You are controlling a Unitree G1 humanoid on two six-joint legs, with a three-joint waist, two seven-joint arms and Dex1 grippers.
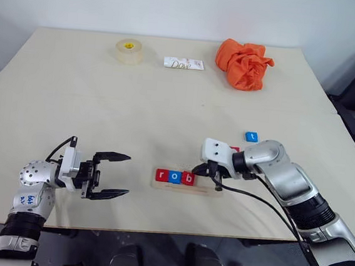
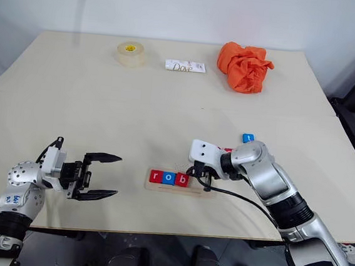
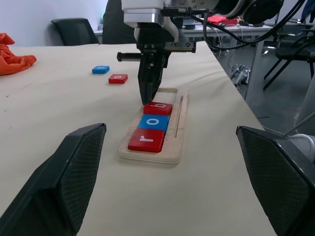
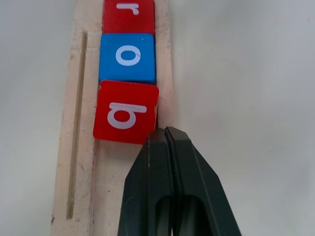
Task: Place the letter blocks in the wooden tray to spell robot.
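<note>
A: Jaws?
B: Right gripper [image 4: 165,132] pressed shut, empty, tip at the b tile [image 4: 126,112]; left gripper [image 1: 113,175] wide open, empty

A: Blocks?
B: r, o, b in the tray [image 1: 207,188], lower centre; two loose just above-right

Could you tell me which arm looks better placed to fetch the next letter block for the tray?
Probably the right. The right gripper sits shut at the wooden tray beside the red b, and the loose red o and blue t lie on its side. The left gripper hangs open, farther off.
</note>
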